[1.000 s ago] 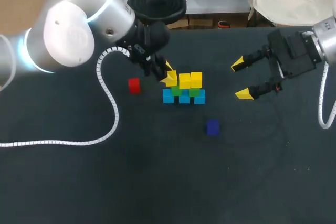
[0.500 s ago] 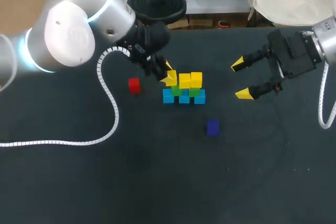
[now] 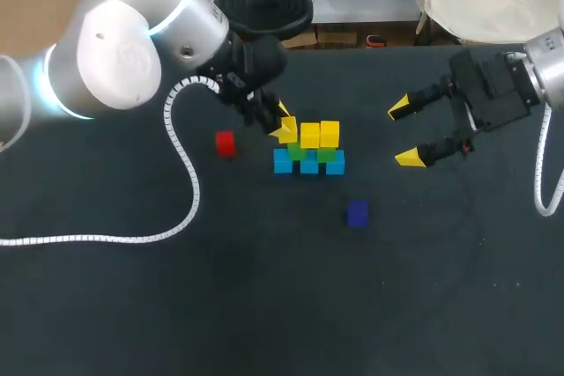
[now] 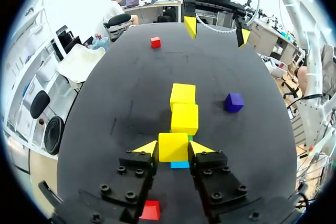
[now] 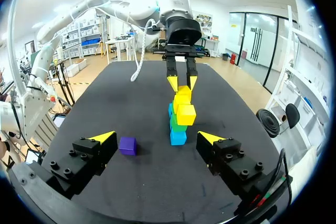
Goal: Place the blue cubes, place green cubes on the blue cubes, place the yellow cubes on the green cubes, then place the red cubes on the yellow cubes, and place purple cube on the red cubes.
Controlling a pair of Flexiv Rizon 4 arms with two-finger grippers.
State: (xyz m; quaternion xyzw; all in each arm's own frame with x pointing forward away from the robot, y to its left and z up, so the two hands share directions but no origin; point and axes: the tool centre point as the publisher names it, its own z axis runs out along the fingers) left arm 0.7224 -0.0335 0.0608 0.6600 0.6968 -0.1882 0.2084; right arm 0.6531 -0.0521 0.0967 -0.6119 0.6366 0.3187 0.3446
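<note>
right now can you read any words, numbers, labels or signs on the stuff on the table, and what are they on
None can be read.
Blue cubes, green cubes, yellow cubes, red cube, purple cube: plain faces, no print.
Table: plain dark surface, no signs.
Left and right jaws: no legible label.

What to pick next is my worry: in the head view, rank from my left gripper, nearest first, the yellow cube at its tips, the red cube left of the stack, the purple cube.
1. Yellow cube: in the left gripper, at the stack's left end.
2. Red cube: left of the stack.
3. Purple cube: alone, front right of the stack.
</note>
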